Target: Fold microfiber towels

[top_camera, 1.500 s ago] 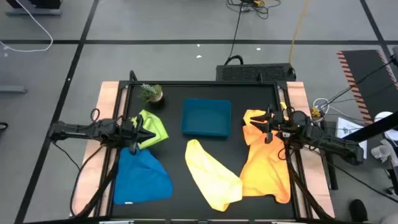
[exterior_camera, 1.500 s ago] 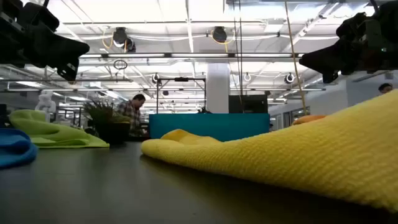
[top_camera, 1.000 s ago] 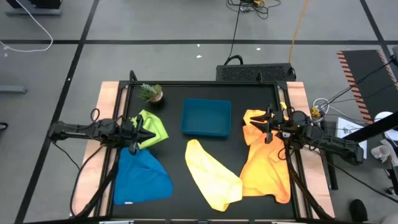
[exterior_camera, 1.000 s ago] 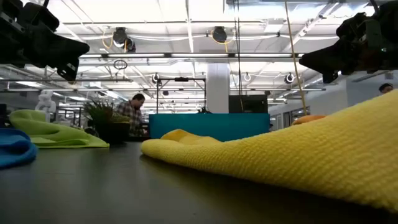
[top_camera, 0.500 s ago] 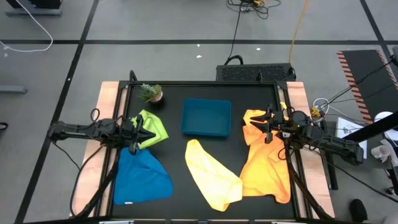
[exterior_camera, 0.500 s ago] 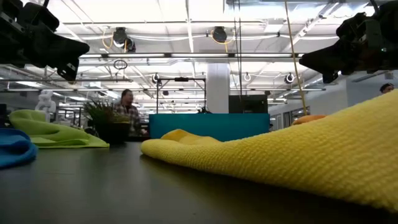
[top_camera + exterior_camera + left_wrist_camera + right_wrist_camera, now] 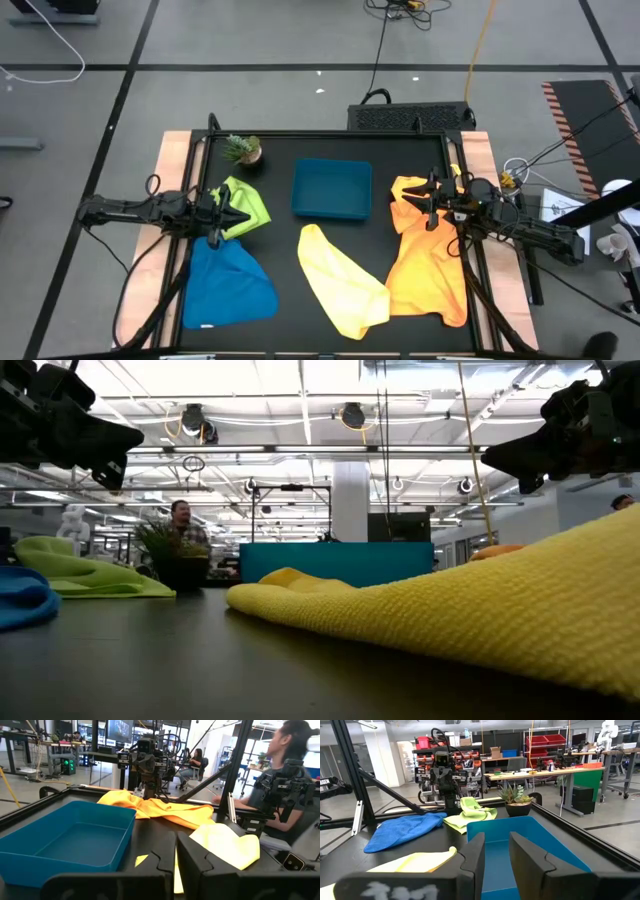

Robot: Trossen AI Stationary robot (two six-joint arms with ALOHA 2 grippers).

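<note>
Four heaps of microfiber towels lie crumpled on the black table: lime green (image 7: 252,205) at the left, blue (image 7: 228,285) near left, yellow (image 7: 340,280) in the near middle, orange (image 7: 430,265) at the right. My left gripper (image 7: 245,213) is shut and hangs level above the lime green towel, well clear of it. It also shows in its wrist view (image 7: 175,851). My right gripper (image 7: 397,204) is open with nothing between its fingers. It hangs level above the orange towel's far end and shows in its wrist view (image 7: 497,851).
A teal tray (image 7: 332,190) stands at the far middle, between the two grippers. A small potted plant (image 7: 243,150) stands at the far left corner. Bare black table shows between the blue and yellow towels. People sit and stand in the room beyond the table.
Both arms and all the towels have kept still. In the low view, a person in the room behind the table has walked toward the picture's left.
</note>
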